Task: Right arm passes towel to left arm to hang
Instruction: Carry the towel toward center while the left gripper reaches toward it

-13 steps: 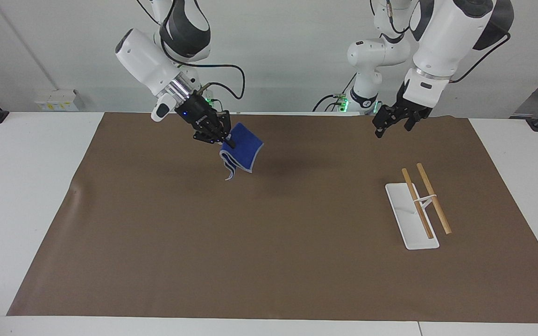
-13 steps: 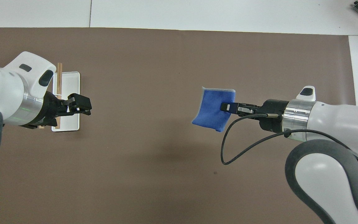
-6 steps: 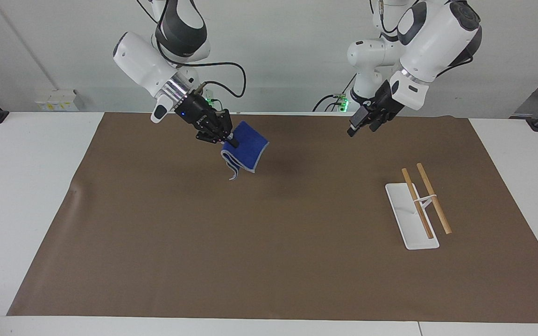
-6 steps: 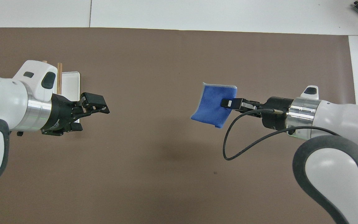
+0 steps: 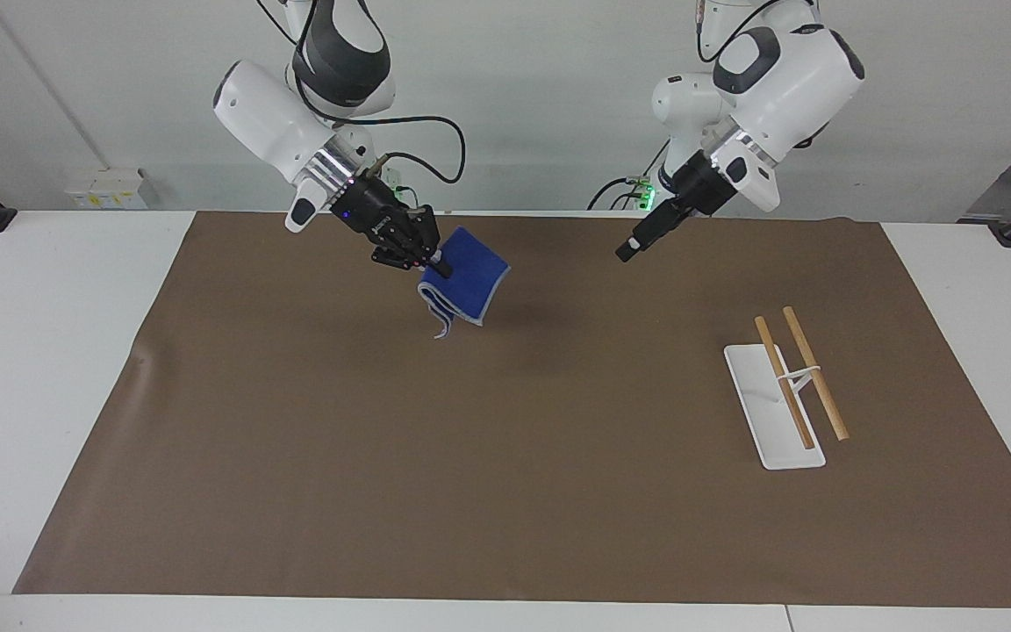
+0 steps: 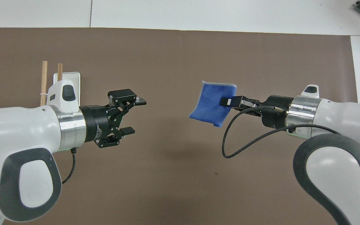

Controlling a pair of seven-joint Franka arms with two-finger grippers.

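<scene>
Right pincer [image 5: 437,266] clamps the blue towel [image 5: 468,285] aloft; left pincer [image 6: 133,115] gapes wide, apart. Risk: the limp hanging fold evades its grasp.

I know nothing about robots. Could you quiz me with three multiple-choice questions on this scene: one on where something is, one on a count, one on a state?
1. Where is the towel?
A. on the rack
B. in the air over the brown mat
C. flat on the mat

2. How many wooden rods does the rack have?
A. one
B. two
C. four

3. How is the left claw?
A. open, empty
B. shut on the towel
C. holding a rod

Answers: 1 B, the right claw holds it up. 2 B, two parallel rods. 3 A, fingers apart, nothing between.
</scene>
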